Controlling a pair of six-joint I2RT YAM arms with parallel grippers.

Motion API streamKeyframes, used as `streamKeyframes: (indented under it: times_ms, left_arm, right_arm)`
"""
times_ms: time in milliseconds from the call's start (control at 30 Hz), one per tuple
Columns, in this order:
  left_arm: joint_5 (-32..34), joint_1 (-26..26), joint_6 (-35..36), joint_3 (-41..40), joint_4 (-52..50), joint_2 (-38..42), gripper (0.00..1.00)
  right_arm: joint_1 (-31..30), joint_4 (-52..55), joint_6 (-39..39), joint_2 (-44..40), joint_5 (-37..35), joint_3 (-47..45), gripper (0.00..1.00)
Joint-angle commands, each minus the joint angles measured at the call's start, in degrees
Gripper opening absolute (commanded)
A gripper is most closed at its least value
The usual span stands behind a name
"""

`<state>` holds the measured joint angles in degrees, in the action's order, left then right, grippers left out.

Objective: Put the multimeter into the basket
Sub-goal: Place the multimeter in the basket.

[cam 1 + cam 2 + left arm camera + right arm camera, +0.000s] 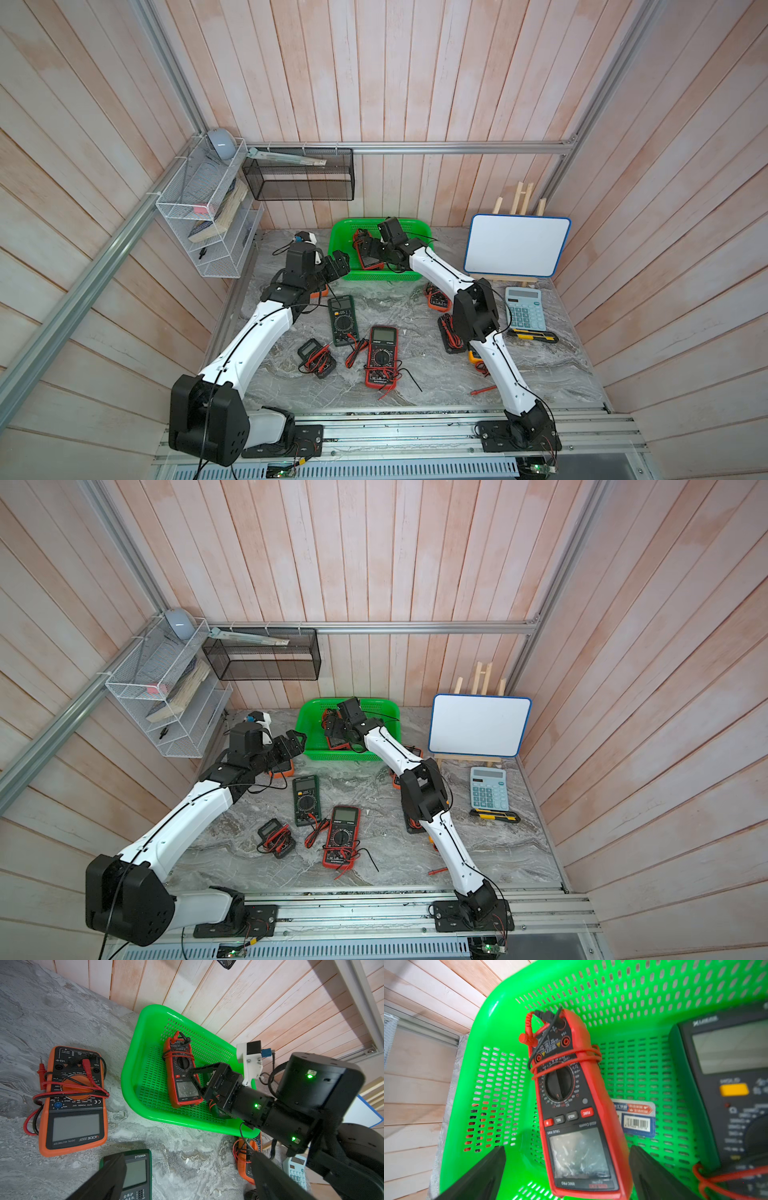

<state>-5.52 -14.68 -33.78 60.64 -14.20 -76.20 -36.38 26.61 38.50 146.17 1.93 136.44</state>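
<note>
Right wrist, red multimeter (571,1105) in basket (633,1012), screen end toward gaping empty right gripper (566,1148)

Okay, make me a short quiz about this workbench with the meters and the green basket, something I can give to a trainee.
1. True or false: the red meter is inside the green basket.
2. The right gripper above that meter is: A) open, B) shut on the meter, C) shut on a cable.
3. Fill in: next to the blue calculator lies a yellow-and-black ____.

Key: 1 true; 2 A; 3 utility knife.
</note>
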Motion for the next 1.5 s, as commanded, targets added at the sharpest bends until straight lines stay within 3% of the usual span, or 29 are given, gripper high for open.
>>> streamKeyframes:
  times_ms: [0,333,800,1000,1233,1467]
  left_arm:
    - [0.60,0.20,1.17,1.32,-0.95,-0.69,1.00]
    - [0.24,0.24,0.95,1.33,-0.67,-1.82,1.00]
    - [-0.52,0.25,0.65,0.19,0.65,-3.03,1.00]
    - [-1.24,0.24,0.73,0.22,0.53,-3.67,1.00]
    - [-1.69,0.26,1.08,-0.07,0.06,-2.97,1.00]
    - [-2.11,0.15,2.30,-1.00,-0.72,-1.60,1.00]
  right_arm:
    - [0.94,-0.86,-4.66,2.47,-0.29,2.00,0.98]
    - [1.40,-6.75,-4.32,7.61,8.78,4.78,0.98]
    - [-2.29,-13.40,-2.19,9.75,15.27,8.04,0.98]
    - [-1.90,-10.70,-1.42,9.62,13.34,6.84,0.98]
    - [-0.67,-12.24,-2.10,1.50,7.39,-4.13,0.98]
    - [-0.36,-10.47,-4.31,-2.12,5.98,-7.77,0.98]
